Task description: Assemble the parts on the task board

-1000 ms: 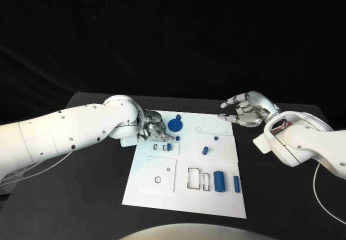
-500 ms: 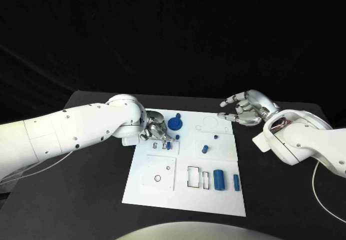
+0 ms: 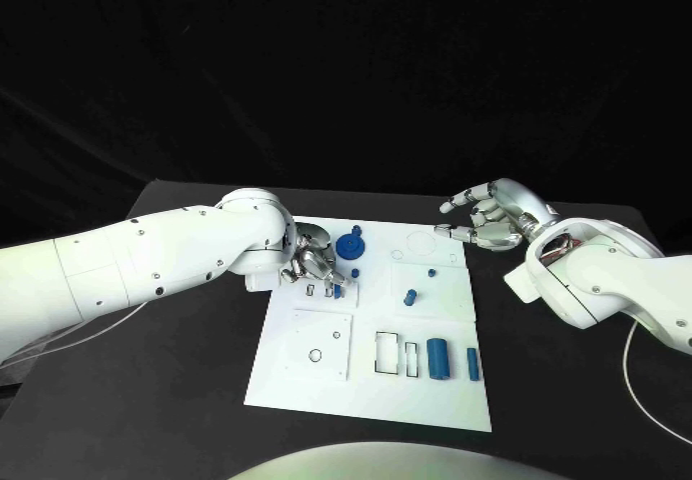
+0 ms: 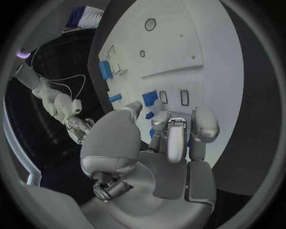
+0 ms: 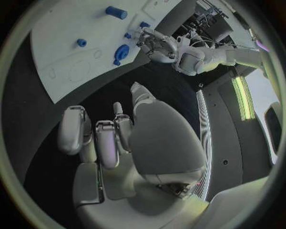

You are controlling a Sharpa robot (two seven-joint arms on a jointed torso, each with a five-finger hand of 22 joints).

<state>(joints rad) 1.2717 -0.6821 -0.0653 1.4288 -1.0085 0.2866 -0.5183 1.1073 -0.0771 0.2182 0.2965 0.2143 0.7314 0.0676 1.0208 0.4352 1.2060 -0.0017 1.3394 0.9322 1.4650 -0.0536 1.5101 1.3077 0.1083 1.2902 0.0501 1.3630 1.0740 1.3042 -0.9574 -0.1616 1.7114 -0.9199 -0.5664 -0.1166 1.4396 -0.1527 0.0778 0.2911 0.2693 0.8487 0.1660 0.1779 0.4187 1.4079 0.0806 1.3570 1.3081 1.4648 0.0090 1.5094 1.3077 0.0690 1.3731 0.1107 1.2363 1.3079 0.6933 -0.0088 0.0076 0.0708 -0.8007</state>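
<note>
I read the left hand (image 3: 315,264) as empty, near a small blue part (image 3: 336,290) over the task board (image 3: 320,400) slots — press straight down. Right hand (image 3: 488,222) beside the board, loosely spread, holding nothing.

Head camera looking down on the task board (image 3: 372,350), 2 wrist cameras close behind each hand, all sharing the board

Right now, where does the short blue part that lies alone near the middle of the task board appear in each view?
Head view: the short blue part lies mid-board on the task board, beside the left hand, toward the right arm.
Left wrist view: the part lies on the board just beyond that hand's thumb.
Right wrist view: the part lies on the board, to the left of the left hand.
Shared landmark: the left hand.
</note>
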